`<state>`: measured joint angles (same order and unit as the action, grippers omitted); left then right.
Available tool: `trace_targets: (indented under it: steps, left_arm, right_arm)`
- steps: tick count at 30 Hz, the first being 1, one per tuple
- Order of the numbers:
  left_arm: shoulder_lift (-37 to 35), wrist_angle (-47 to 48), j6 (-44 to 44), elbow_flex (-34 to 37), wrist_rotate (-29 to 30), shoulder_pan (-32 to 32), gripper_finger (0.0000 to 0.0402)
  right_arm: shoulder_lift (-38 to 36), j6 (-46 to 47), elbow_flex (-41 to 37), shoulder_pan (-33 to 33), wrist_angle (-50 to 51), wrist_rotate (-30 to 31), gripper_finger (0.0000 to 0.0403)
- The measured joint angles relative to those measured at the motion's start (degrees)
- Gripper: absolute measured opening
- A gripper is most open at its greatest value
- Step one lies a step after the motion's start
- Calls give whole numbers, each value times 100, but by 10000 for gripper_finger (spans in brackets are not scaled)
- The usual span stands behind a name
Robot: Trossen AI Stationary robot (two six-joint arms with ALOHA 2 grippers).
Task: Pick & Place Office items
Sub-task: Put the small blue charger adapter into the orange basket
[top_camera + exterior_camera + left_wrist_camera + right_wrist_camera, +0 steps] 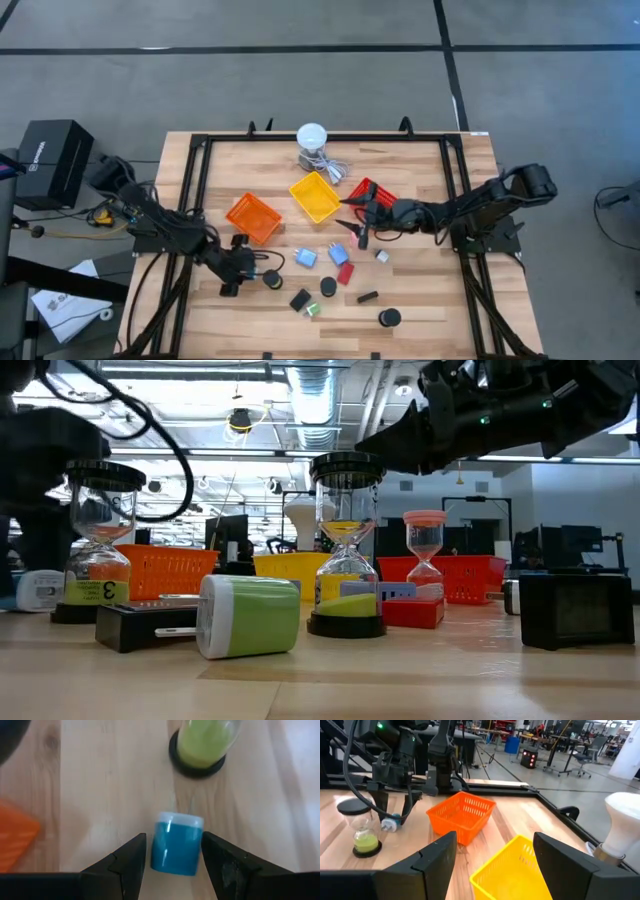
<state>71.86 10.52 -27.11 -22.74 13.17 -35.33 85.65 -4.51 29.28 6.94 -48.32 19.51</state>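
Observation:
In the left wrist view a small blue cylinder with a white cap (176, 845) lies on its side on the wood. My left gripper (175, 840) is open, low over the table's near-left part (248, 264), one finger on each side of the cylinder. Just beyond it stands a sand timer with green sand (202, 742) and a black top (272, 278). My right gripper (495, 837) is open and empty, hovering above the yellow basket (315, 196) and red basket (372, 192). Light-blue blocks (306, 258), a red block (346, 273) and black discs (328, 287) sit mid-table. My left gripper's fingers (135, 855) come from above and flank the blue cylinder's body (160, 850), which lies flat on the table. The gaps are so narrow that I cannot tell whether either finger touches it.
An orange basket (253, 217) sits just beyond the left gripper. A white round-topped device (312, 140) with a grey cable stands at the far edge. Black bars (367, 297), a green-and-white piece (250, 617) and another black disc (389, 318) lie near the near edge.

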Motion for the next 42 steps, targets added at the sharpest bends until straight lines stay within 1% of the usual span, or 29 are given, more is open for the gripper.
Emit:
trace_targets:
  steps: [4, 10, 12, 18, 21, 23, 26, 30, 32, 34, 37, 40, 42]
  left_arm:
    - [169, -14, 0, 0, 1, 0, 186]
    - [189, -39, 2, 0, 7, 1, 183]
    - [189, -39, 2, 0, 16, 2, 173]
    - [189, -51, 2, 0, 17, 7, 126]
    - [189, -57, 2, 0, 16, 7, 126]
    - [124, -37, 2, 0, -6, 5, 137]
    - [-146, -36, 4, 0, -5, 4, 142]
    - [-739, 15, -29, -4, 67, 108, 126]
    - [-1090, 52, -15, -5, 297, 198, 125]
    - [-1432, 156, 175, -7, 712, 327, 128]
    - [-1870, 489, 533, -11, 1128, 655, 143]
    - [-2165, 1026, 751, -11, 1200, 1193, 145]
    - [-2269, 1267, 909, -11, 1207, 1610, 138]
  right_arm:
    - [-5, 0, 0, 7, -17, 0, 255]
    - [-52, 0, 0, 4, -15, 0, 255]
    - [-52, 0, 0, 4, -25, 0, 255]
    - [-52, 0, 0, 4, -17, 0, 255]
    - [-52, 0, 0, 4, -17, 0, 255]
    - [-52, 0, 0, 4, -17, 0, 255]
    - [-52, 0, 0, 4, -17, 0, 255]
    - [-52, 1, 0, 4, -17, 0, 255]
    - [-52, 2, 0, 4, -17, 0, 255]
    - [-52, 2, 0, 4, -19, 0, 255]
    - [-52, 1, 0, 0, -17, 0, 255]
    - [-52, 2, 0, 0, -18, 0, 255]
    - [-52, 0, 0, 0, -17, 0, 255]
